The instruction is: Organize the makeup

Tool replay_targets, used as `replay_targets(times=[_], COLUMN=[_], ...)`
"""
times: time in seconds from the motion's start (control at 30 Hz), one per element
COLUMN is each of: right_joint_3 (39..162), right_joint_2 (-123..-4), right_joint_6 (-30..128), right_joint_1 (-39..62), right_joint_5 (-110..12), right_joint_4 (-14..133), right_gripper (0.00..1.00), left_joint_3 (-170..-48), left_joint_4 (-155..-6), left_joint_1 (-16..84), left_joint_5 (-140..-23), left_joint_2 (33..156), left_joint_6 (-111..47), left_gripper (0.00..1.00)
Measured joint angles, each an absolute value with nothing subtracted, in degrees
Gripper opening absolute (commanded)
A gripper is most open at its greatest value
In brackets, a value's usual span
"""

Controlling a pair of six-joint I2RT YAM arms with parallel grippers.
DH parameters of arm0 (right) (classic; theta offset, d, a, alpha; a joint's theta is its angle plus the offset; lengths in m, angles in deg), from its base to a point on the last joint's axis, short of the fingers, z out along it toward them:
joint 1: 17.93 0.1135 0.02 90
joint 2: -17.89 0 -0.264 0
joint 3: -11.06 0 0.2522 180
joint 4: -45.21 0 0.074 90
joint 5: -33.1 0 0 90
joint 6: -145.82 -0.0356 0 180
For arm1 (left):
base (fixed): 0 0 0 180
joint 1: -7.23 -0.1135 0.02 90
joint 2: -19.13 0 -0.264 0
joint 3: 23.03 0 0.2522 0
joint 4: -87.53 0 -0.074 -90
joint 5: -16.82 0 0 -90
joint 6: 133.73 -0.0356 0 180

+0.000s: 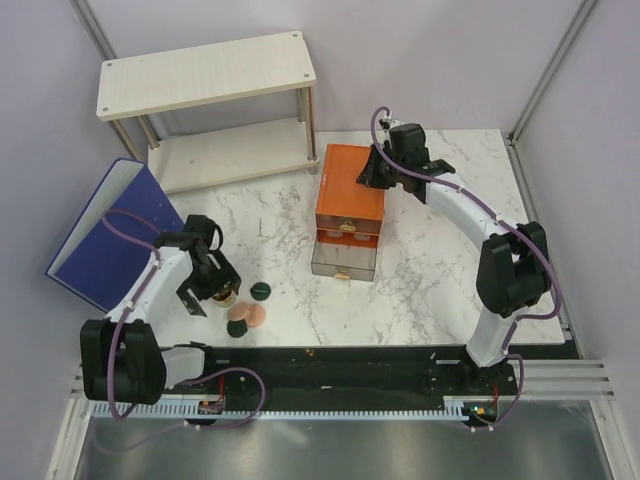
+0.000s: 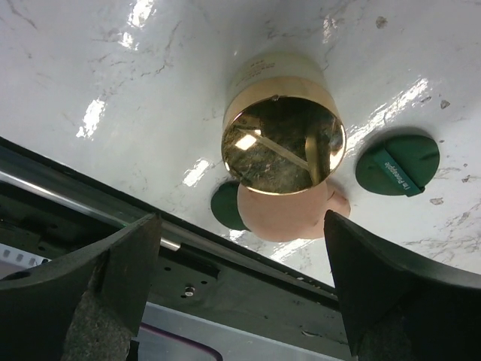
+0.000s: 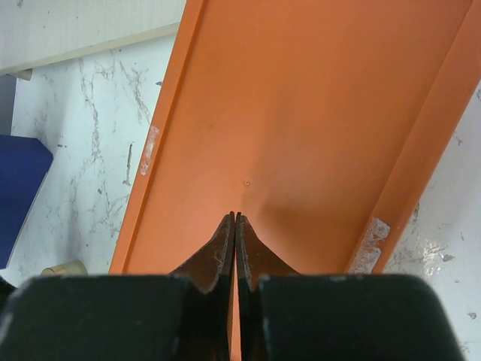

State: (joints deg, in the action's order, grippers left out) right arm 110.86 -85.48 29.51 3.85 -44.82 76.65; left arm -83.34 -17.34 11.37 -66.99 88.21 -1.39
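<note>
A gold-rimmed jar (image 1: 226,296) stands on the marble near the front left, and its mirror-like gold lid (image 2: 283,143) faces the left wrist camera. A peach disc (image 1: 248,315) (image 2: 289,219) lies just beside it. Two dark green round compacts lie close by, one (image 1: 260,291) (image 2: 398,165) to the right and one (image 1: 235,328) (image 2: 224,207) at the front. My left gripper (image 1: 212,278) (image 2: 242,226) hangs open over the jar with its fingers (image 2: 120,263) wide apart, touching nothing. My right gripper (image 1: 372,176) (image 3: 236,216) is shut and empty over the orange drawer box. The peach and mint-green tubes are out of view.
The orange drawer box (image 1: 350,180) (image 3: 301,113) stands mid-table with a lower drawer (image 1: 343,262) pulled out toward the front. A big blue binder (image 1: 105,235) leans at the left edge. A white two-tier shelf (image 1: 205,75) stands at the back left.
</note>
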Motion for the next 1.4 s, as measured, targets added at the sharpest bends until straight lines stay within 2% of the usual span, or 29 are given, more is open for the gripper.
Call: replay_targets(times=[0.27, 0.6, 0.67, 0.7, 0.77, 0.8, 1.2, 1.4], right_joint_3=[110.8, 110.8, 110.8, 110.8, 110.8, 110.8, 110.8, 110.8], right_joint_2=[-86.2, -87.3, -87.3, -87.4, -87.5, -87.6, -88.1, -88.2], right_joint_6=[29.5, 29.2, 29.2, 29.1, 29.1, 29.1, 28.4, 28.1], right_joint_1=[3.9, 3.9, 3.9, 3.9, 3.9, 3.9, 3.9, 3.9], right_joint_5=[-44.0, -42.9, -42.7, -42.6, -42.5, -42.4, -41.9, -41.7], right_joint_4=[75.9, 75.5, 75.3, 75.2, 75.2, 75.2, 74.1, 73.5], right_gripper=[0.07, 0.08, 0.08, 0.09, 0.08, 0.08, 0.08, 0.09], left_joint_3=[-83.9, -84.7, -84.7, -84.7, -84.8, -84.8, -85.2, -95.0], left_joint_4=[-22.1, -26.4, -27.1, -27.3, -27.5, -27.7, -28.0, -25.9], left_joint_1=[11.1, 11.1, 11.1, 11.1, 11.1, 11.1, 13.4, 20.8], left_joint_5=[-69.2, -69.3, -69.3, -69.5, -69.8, -69.9, -72.3, -72.3], left_joint_2=[96.1, 101.8, 102.9, 103.2, 103.4, 103.4, 99.8, 95.8], left_joint_6=[-2.5, -3.2, -3.5, -3.5, -4.5, -4.4, -7.0, -7.0], left_gripper=[0.89, 0.68, 0.54, 0.31, 0.06, 0.02, 0.02, 0.02])
